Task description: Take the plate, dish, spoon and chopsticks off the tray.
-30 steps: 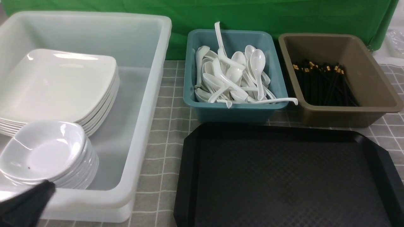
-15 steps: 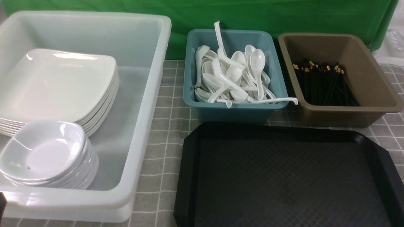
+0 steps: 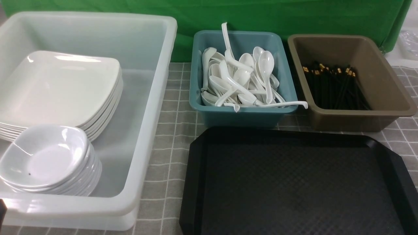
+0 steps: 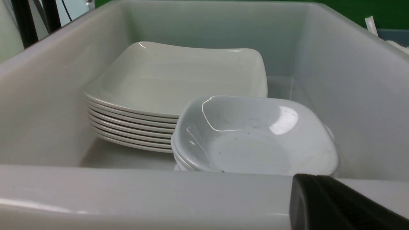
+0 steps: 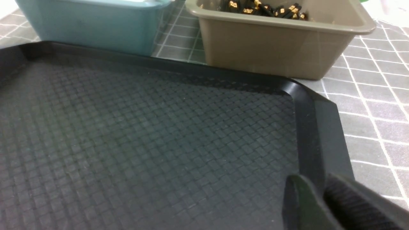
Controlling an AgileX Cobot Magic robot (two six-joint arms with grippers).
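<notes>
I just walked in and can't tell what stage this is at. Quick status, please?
Left gripper shut, empty, at the white tub's near wall. Right gripper holding nothing, over the tray. Nothing on the tray, nothing in the way.

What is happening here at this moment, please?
Nothing is being handled right now. The tray is bare. Plates and the dish are stacked in the white tub, spoons fill the teal bin, and chopsticks lie in the brown bin. The left gripper is shut, by the tub's near wall, holding nothing. The right gripper is over the tray's corner, also holding nothing.
</notes>
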